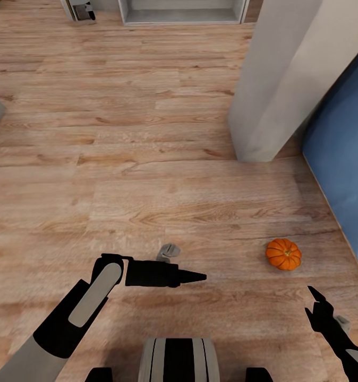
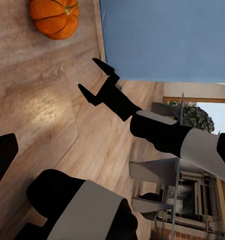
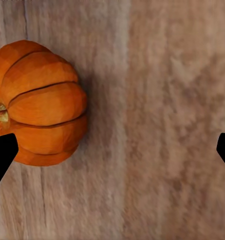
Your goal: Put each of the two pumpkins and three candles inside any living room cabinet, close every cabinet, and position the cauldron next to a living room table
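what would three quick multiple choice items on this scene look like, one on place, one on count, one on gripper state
1. Where does the pumpkin lie?
A. on the wooden floor
B. on a table
C. in a cabinet

2. How many pumpkins show in the head view?
A. three
B. one
C. two

3. How does the right gripper stand?
A. shut on the pumpkin
B. shut on nothing
C. open, holding nothing

Key:
1 A, it sits on the planks close to the blue wall.
2 B, a single orange one, ahead of the right gripper.
3 C, its fingers are spread apart in the left wrist view and the pumpkin lies clear of them on the floor.
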